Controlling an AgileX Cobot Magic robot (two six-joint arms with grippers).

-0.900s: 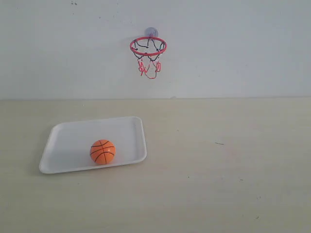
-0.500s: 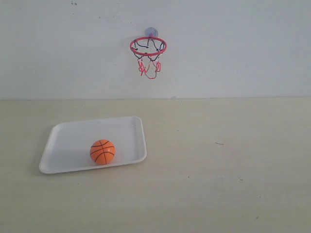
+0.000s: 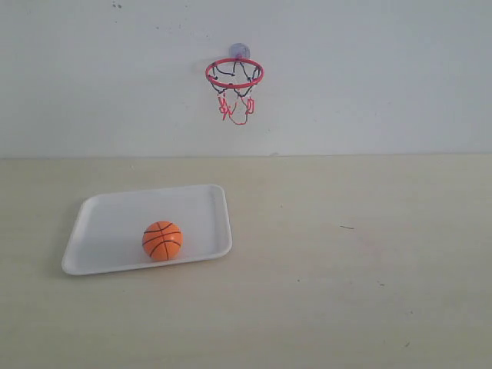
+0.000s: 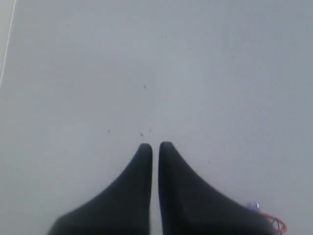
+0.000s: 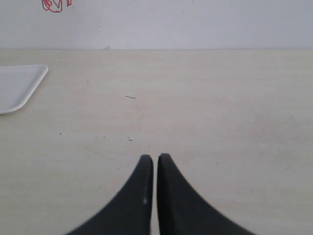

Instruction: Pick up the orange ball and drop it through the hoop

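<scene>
The orange ball (image 3: pixel 162 241) rests in the near part of a white tray (image 3: pixel 108 215) on the table's left side. The hoop (image 3: pixel 234 74), a red ring with black-and-red net, hangs on the back wall above by a bluish suction cup (image 3: pixel 239 51). Neither arm shows in the exterior view. My left gripper (image 4: pixel 155 145) is shut with nothing in it, facing the bare wall; a sliver of the hoop (image 4: pixel 275 223) peeks out beside its finger. My right gripper (image 5: pixel 154 156) is shut and empty over bare table, with the tray's corner (image 5: pixel 22 85) off to one side.
The light wooden table (image 3: pixel 346 269) runs back to the white wall (image 3: pixel 369 77). The hoop's net (image 5: pixel 55 5) shows at the edge of the right wrist view.
</scene>
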